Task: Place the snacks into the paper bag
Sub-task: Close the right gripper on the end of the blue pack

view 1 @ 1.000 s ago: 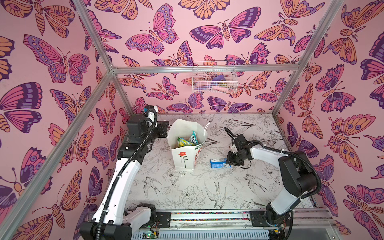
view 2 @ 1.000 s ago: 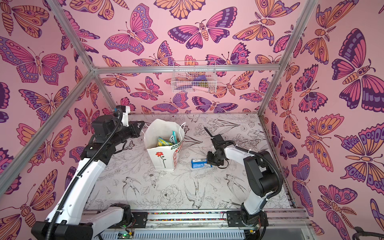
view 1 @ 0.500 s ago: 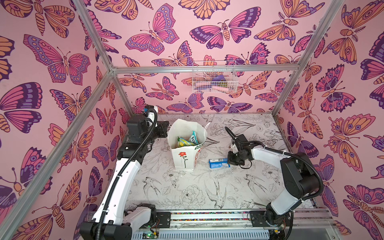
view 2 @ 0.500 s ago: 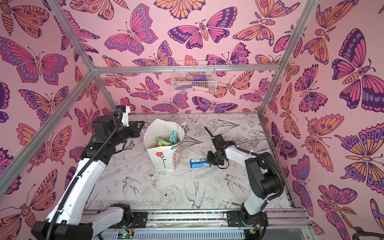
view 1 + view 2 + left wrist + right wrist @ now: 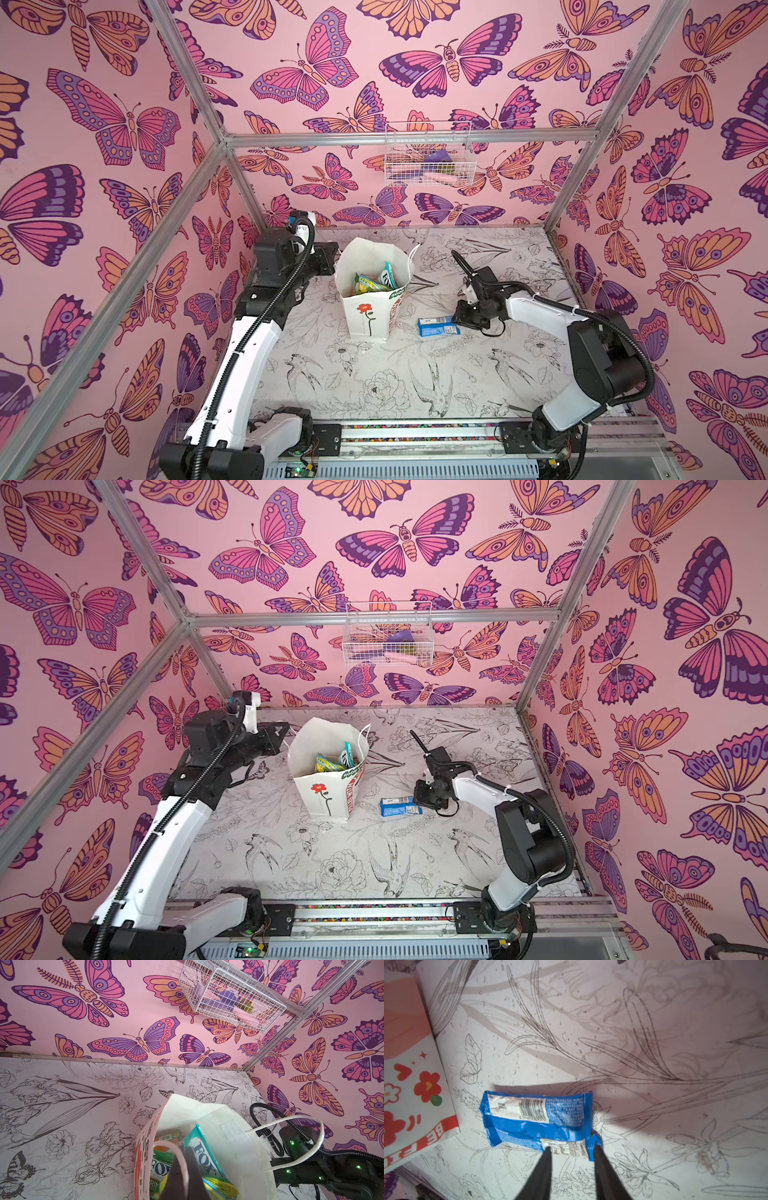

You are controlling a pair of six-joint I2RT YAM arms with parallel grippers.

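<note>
The white paper bag stands upright with its red flower facing front. Inside it lie snacks: a teal FOX'S packet, green-yellow ones and an orange one. My left gripper is at the bag's left rim, shut on the white cord handle. A small blue-white packet lies flat on the table right of the bag. My right gripper is low over it and open, its tips straddling the packet's near corner.
A white wire basket holding a few items hangs on the back wall. Butterfly-patterned walls and metal posts enclose the floral table. The bag's printed side stands close to the packet.
My right gripper's jaws have come apart at the packet's edge after closing. The packet still lies flat, nudged slightly toward the bag. The left arm and bag have not moved.
</note>
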